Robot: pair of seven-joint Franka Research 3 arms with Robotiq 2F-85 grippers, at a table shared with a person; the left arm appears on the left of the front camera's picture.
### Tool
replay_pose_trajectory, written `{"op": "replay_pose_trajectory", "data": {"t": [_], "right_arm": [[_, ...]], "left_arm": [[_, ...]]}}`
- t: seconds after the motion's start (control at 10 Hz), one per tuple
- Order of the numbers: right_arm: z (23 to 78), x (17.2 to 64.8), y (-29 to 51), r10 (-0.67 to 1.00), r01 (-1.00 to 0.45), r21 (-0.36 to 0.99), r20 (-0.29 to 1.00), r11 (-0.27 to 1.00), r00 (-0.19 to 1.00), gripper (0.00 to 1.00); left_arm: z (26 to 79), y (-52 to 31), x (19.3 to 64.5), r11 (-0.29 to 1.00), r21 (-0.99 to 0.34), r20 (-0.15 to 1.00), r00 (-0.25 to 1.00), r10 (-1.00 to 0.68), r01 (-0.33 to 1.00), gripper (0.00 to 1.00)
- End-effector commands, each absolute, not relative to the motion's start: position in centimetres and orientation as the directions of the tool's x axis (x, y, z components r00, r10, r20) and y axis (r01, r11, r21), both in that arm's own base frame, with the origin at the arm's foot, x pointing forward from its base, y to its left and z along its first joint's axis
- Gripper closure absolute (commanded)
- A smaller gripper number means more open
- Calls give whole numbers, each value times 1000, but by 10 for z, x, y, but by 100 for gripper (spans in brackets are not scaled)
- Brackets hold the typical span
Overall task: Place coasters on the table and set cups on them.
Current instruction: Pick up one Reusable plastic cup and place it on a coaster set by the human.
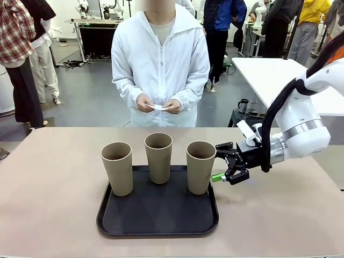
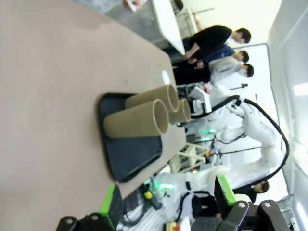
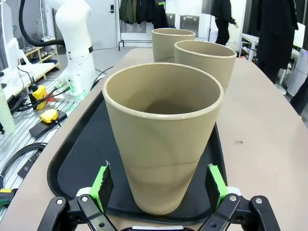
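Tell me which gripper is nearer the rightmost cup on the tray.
Right. The right gripper, open, is right beside the rightmost cup, lined up around it; the left gripper stands well off beyond the tray's opposite end.

The white scrap in the person's hands is too small to identify. The bottom edge cuts off the left tool; nearer cups mostly hide the farthest cup.

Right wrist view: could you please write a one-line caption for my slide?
Open right gripper straddling the nearest cup, two more cups behind it on the black tray.
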State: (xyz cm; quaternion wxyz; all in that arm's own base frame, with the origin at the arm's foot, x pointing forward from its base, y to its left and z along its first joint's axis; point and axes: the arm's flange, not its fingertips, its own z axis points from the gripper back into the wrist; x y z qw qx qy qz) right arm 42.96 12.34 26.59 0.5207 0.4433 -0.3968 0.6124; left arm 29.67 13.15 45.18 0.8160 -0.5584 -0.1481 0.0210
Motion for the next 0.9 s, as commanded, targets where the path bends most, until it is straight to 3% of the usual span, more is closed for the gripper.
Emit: {"op": "replay_pose_trajectory", "data": {"t": [0.0, 0.8], "right_arm": [[259, 435, 137, 278, -992, -41, 958, -117, -72, 0], [248, 437, 161, 269, -990, -36, 960, -140, -73, 0]], "left_arm": [[452, 132, 296, 363, -920, 230, 952, 201, 146, 0], [452, 132, 296, 363, -920, 230, 952, 201, 146, 0]]}}
